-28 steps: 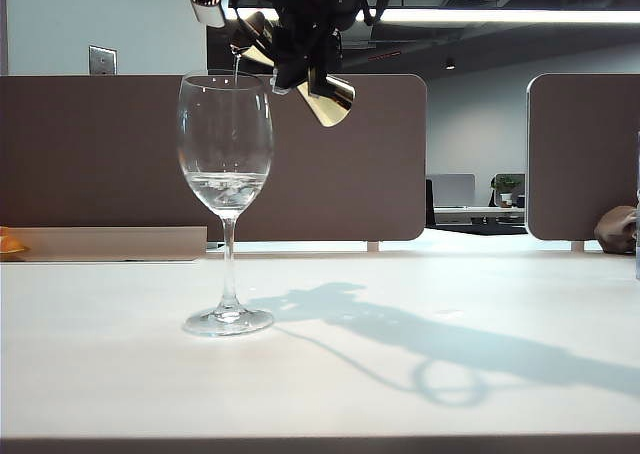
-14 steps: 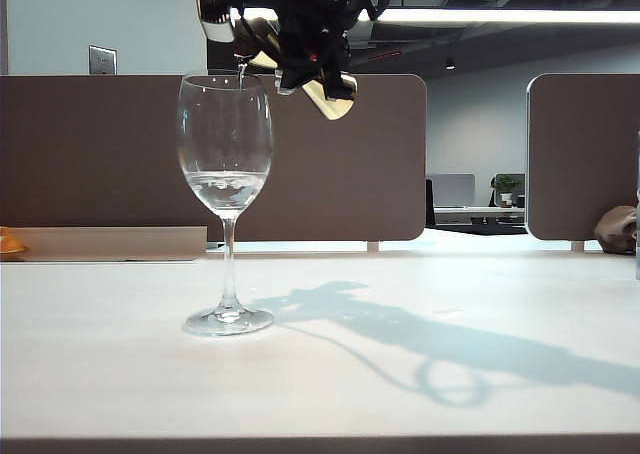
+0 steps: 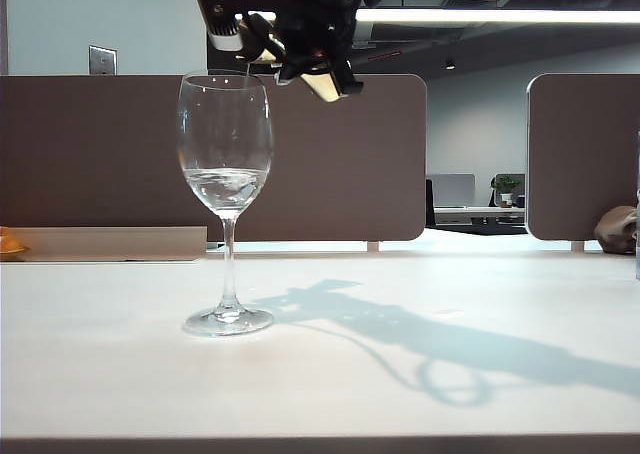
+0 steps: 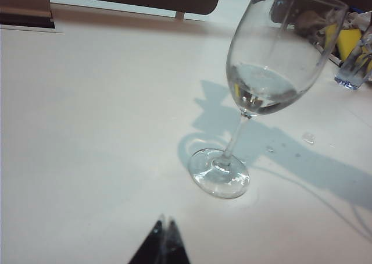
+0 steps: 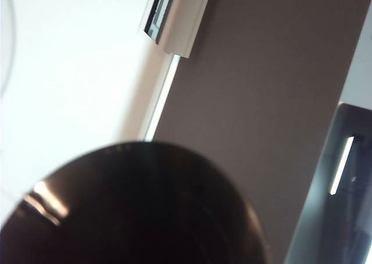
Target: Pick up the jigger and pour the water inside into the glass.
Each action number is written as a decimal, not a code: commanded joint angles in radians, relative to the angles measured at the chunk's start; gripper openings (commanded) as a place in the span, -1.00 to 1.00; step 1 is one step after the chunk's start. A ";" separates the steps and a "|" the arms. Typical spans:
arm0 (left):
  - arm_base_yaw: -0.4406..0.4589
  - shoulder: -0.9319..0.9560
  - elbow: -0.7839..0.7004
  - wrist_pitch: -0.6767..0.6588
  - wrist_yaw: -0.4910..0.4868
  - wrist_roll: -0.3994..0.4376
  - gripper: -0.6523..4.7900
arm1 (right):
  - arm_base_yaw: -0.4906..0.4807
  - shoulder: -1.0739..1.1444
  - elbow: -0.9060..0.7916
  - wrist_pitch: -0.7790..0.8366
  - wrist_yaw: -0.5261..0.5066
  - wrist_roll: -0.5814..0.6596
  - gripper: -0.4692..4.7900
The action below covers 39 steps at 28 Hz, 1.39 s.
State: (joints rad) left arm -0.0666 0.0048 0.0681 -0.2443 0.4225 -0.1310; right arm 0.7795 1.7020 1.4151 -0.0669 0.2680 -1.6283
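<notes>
My right pincer [image 3: 298, 62] clamped on jigger [image 3: 322, 82], held high, just above and right of glass [image 3: 225, 174] rim. Jigger long axis tipped steeply, one mouth over bowl, gold cone pointing away right. Thin stream visible at lip. Water [image 3: 227, 182] pooled low in bowl. Glass upright on desk [image 3: 400, 374], directly below-left of pincer. Judged: pour near done. Left pincer [image 4: 163, 241] low over desk, near glass foot, tips together, holding nothing; right arm is the one engaged.
</notes>
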 commanded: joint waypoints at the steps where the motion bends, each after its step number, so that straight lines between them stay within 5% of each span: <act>1: 0.001 0.001 0.003 0.013 0.001 0.000 -0.78 | 0.000 -0.005 0.006 0.043 0.003 -0.030 -0.82; 10: 0.001 0.001 0.003 0.013 0.001 0.000 -0.78 | 0.003 -0.006 0.006 0.063 0.025 -0.075 -0.82; 24: 0.001 0.001 0.003 0.013 0.001 0.000 -0.78 | -0.003 -0.053 0.006 0.101 0.047 0.747 -0.83; 33: 0.001 0.001 0.003 0.013 0.001 0.000 -0.78 | -0.057 -0.135 -0.010 0.003 -0.055 1.077 -0.83; 39: 0.001 0.001 0.003 0.013 0.001 0.000 -0.78 | -0.140 -0.346 -0.226 0.032 -0.175 1.204 -0.83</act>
State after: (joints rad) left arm -0.0666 0.0048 0.0681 -0.2443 0.4229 -0.1314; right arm 0.6525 1.4021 1.2278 -0.0856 0.1173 -0.4919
